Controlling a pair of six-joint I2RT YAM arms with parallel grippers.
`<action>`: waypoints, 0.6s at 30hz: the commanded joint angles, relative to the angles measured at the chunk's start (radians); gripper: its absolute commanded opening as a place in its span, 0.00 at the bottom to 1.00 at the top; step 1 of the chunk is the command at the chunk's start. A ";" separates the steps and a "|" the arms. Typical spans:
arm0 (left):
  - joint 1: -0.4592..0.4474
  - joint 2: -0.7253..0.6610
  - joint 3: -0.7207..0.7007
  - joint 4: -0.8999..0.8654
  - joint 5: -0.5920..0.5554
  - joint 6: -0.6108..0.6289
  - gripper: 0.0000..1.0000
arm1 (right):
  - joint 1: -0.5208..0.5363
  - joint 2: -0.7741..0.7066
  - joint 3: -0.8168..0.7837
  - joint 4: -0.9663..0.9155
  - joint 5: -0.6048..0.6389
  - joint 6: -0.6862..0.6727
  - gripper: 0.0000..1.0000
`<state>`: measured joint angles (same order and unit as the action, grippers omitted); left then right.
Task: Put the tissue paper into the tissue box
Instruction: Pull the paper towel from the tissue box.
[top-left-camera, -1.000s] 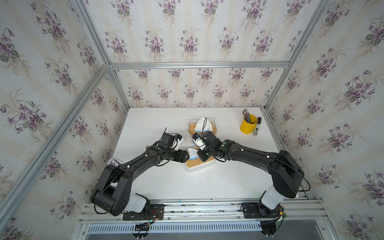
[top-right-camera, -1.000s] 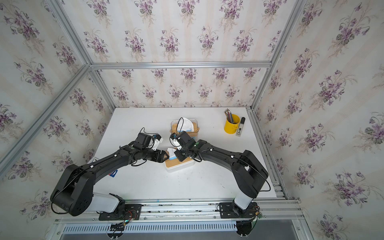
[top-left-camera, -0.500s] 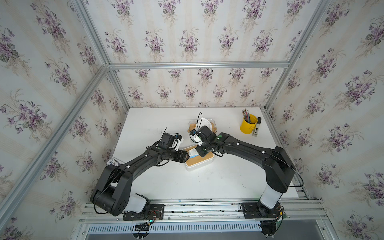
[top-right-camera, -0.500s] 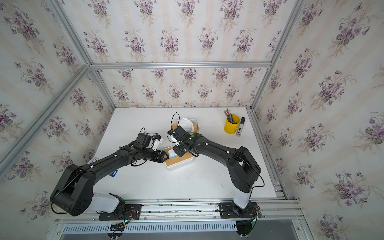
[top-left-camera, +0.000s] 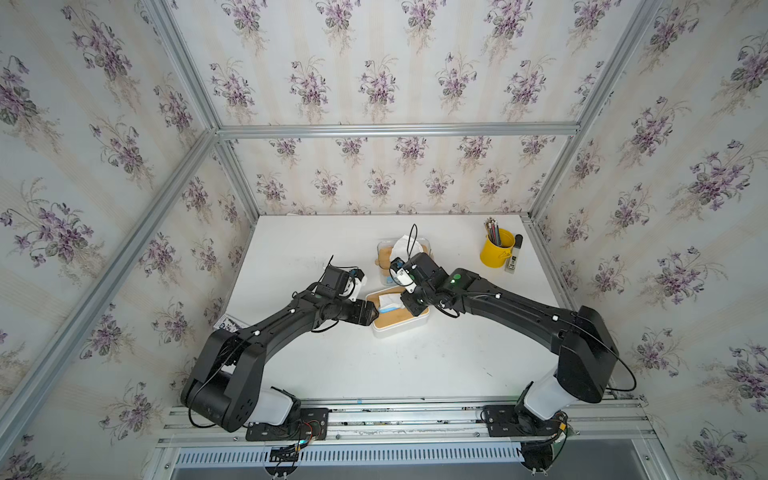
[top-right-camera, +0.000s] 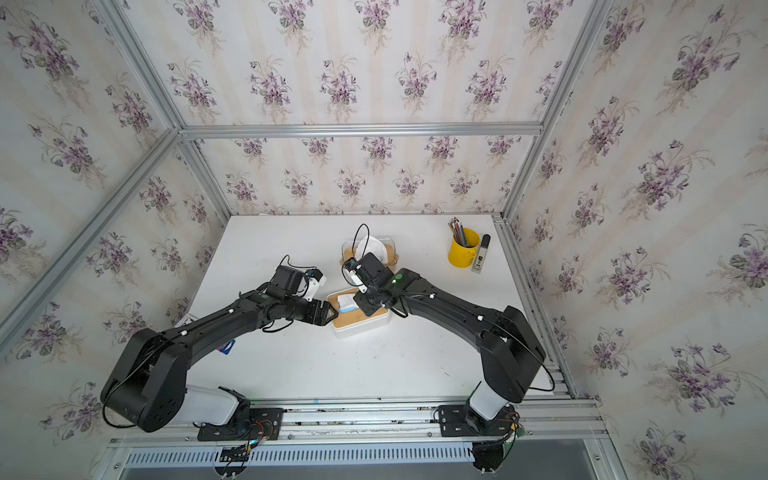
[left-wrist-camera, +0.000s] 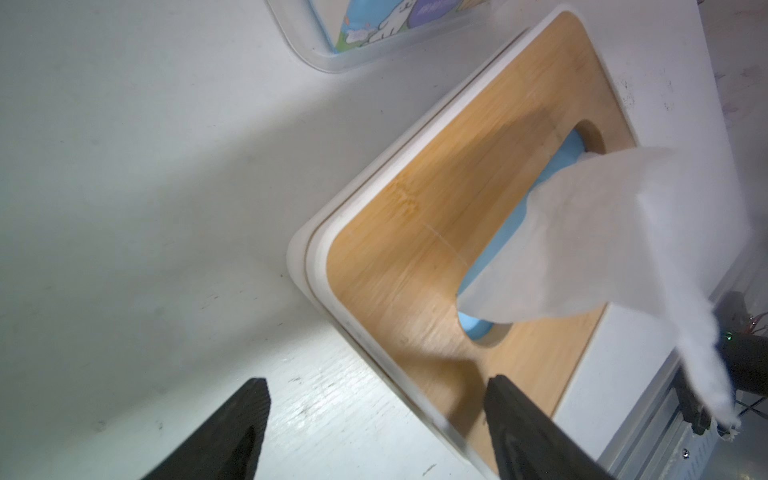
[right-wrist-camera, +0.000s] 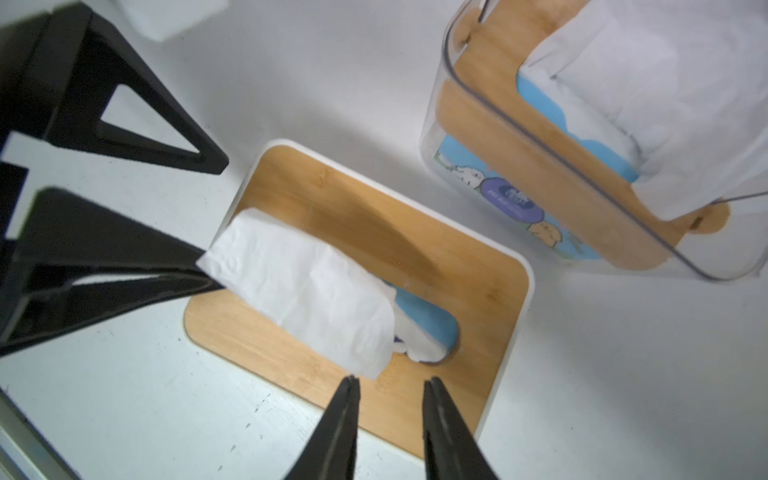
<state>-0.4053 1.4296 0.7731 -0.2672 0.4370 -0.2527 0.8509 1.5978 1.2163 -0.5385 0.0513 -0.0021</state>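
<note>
The tissue box (top-left-camera: 415, 322) is white with a bamboo lid (right-wrist-camera: 478, 291) that has an oval slot. White tissue paper (right-wrist-camera: 307, 291) comes up out of the slot and lies slanted over the lid; it also shows in a top view (top-right-camera: 345, 301) and in the left wrist view (left-wrist-camera: 602, 241). My right gripper (right-wrist-camera: 390, 386) hovers over the lid's edge with its jaws a little apart. Nothing is between them, and the tissue's corner ends just beside one tip. My left gripper (left-wrist-camera: 376, 395) stands open, straddling the box's end. One of its fingers is over the table, the other over the lid.
A clear tissue holder (top-left-camera: 401, 253) with its own bamboo lid and tissue stands just behind the box. A yellow cup of pencils (top-left-camera: 496, 249) and a marker (top-left-camera: 514, 259) are at the back right. A small card (top-right-camera: 226, 347) lies at the table's left edge.
My right gripper's jaws have parted, and the tissue now lies free over the lid. The left arm has not moved.
</note>
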 joint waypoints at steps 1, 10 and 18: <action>0.001 -0.002 0.007 -0.011 0.000 0.009 0.85 | 0.000 -0.028 -0.057 0.095 -0.061 0.014 0.37; 0.001 -0.008 0.008 -0.017 -0.004 0.009 0.85 | 0.001 0.037 -0.091 0.173 -0.042 0.019 0.58; 0.002 -0.009 0.014 -0.023 0.000 0.013 0.86 | 0.000 0.080 -0.058 0.186 0.111 0.047 0.42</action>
<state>-0.4053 1.4265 0.7765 -0.2810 0.4374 -0.2527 0.8509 1.6730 1.1481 -0.3759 0.0921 0.0261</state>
